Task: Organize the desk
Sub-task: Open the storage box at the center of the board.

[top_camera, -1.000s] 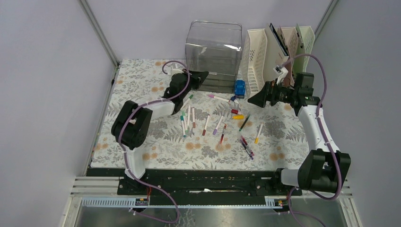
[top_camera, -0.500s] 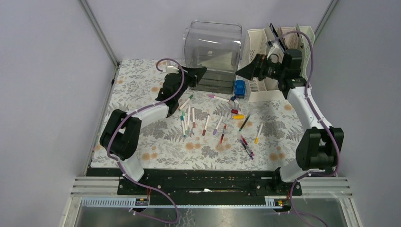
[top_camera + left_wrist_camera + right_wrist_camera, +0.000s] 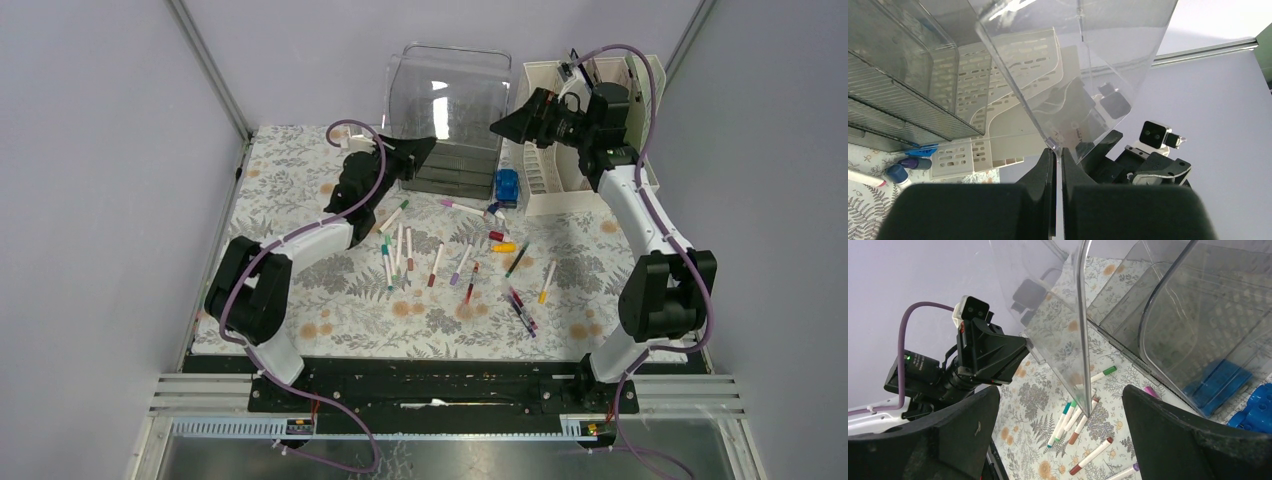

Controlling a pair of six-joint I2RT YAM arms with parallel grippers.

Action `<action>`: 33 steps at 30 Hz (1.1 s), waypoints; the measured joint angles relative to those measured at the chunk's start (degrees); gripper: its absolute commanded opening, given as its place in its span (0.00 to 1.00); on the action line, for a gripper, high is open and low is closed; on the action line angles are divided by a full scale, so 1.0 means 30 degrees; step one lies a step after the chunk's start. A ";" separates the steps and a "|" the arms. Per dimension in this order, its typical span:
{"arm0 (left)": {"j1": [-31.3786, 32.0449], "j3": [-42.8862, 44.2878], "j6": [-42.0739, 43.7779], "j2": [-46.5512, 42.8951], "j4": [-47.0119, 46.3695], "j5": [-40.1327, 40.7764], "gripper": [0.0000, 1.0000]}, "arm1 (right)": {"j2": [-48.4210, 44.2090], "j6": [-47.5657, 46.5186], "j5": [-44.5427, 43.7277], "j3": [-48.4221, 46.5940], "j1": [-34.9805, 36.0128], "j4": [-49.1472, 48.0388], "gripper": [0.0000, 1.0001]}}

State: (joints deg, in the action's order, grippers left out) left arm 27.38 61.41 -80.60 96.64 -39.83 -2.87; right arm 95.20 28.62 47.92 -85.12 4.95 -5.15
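Left wrist view: the left gripper [image 3: 1057, 154] had its fingers pinched almost together on the bottom corner of a wall of the clear bin [image 3: 1083, 75]. The right gripper [image 3: 1058, 390] gaped wide, its fingers either side of another clear wall edge, not touching it. Below both lay the desk [image 3: 290, 180], strewn with markers [image 3: 437, 262]. A white file rack [image 3: 555, 180] stood just beside the bin at the far edge.

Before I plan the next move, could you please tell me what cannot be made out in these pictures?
- Top view: the right gripper and arm cover the white file rack, hiding most contents.
- The blue object: too small in the top view, cut off at the right wrist view's edge.
- Left wrist view: the left gripper, pinching the clear cover, blocks the desk below.
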 measured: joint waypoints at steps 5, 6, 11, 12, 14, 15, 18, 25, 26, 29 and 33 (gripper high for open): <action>0.0000 0.0182 -0.0007 -0.0058 0.0197 -0.0138 0.00 | 0.0197 0.0415 -0.0066 -0.0044 0.0131 -0.0182 1.00; 0.0000 0.0211 -0.0007 -0.0058 0.0226 -0.0168 0.00 | 0.0262 0.0590 -0.0022 -0.0044 0.0233 -0.0277 1.00; 0.0000 0.0525 -0.0036 -0.0058 0.0262 -0.0386 0.00 | 0.0372 0.1435 0.0357 -0.0044 0.0947 -0.0867 0.96; 0.0000 0.0641 -0.0051 -0.0058 0.0291 -0.0474 0.00 | 0.0393 0.1639 0.0415 -0.0044 0.1064 -0.1064 0.94; 0.0000 0.0867 -0.0117 -0.0058 0.0372 -0.0612 0.00 | 0.0437 0.2011 0.0481 -0.0051 0.1217 -0.1406 0.91; 0.0000 0.0976 -0.0138 -0.0058 0.0393 -0.0692 0.01 | 0.0474 0.2171 0.0539 -0.0073 0.1231 -0.1566 0.90; 0.0000 0.1384 -0.0160 -0.0058 0.0517 -0.1049 0.07 | 0.0627 0.2885 0.0852 -0.0277 0.1224 -0.1960 0.85; 0.0000 0.1800 0.0291 -0.0357 0.0459 -0.1457 0.59 | 0.0831 0.4794 0.1086 -0.1151 0.1188 -0.2965 0.77; -0.0007 0.1800 0.0415 -0.0459 0.0525 -0.1523 0.64 | 0.0852 0.5013 0.1151 -0.1282 0.1188 -0.3016 0.76; -0.0087 0.1763 0.1020 -0.0925 0.1013 -0.1712 0.75 | 0.0903 0.5617 0.1290 -0.1727 0.1188 -0.3315 0.76; -0.0291 0.0787 0.2798 -0.2681 0.2266 -0.1821 0.91 | 0.1107 0.6178 0.1377 -0.2251 0.1188 -0.3672 0.76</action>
State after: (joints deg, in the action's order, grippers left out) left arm 26.50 63.77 -72.20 88.60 -33.04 -8.34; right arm 98.52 47.16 52.05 -91.88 8.51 -16.16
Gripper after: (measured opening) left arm 0.819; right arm 0.767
